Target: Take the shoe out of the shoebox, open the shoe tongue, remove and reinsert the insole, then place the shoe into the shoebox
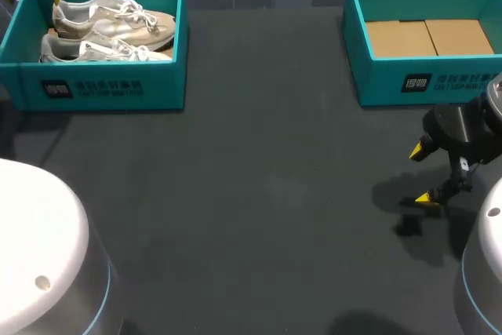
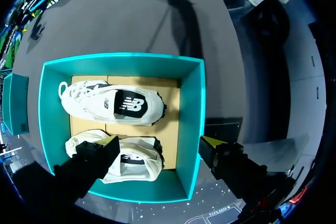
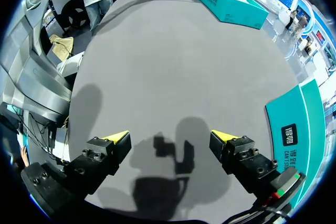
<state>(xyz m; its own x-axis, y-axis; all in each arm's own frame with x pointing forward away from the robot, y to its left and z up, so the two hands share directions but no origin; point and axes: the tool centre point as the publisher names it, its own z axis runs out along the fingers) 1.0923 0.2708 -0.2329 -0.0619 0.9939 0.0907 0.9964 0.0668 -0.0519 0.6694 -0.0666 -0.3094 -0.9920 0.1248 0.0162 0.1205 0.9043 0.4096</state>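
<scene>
Left claw [image 2: 158, 142] spread — above shoebox [image 2: 192, 108] edge.

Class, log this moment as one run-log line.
left gripper: open, over shoebox with two white sneakers | right gripper: open, over table | stage: removal not started

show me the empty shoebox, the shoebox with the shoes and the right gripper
empty shoebox [image 1: 380, 80], head view, on its front wall
shoebox with the shoes [image 1: 165, 84], head view, on its front wall
right gripper [image 1: 422, 175], head view, midway between its yellow tips
</scene>
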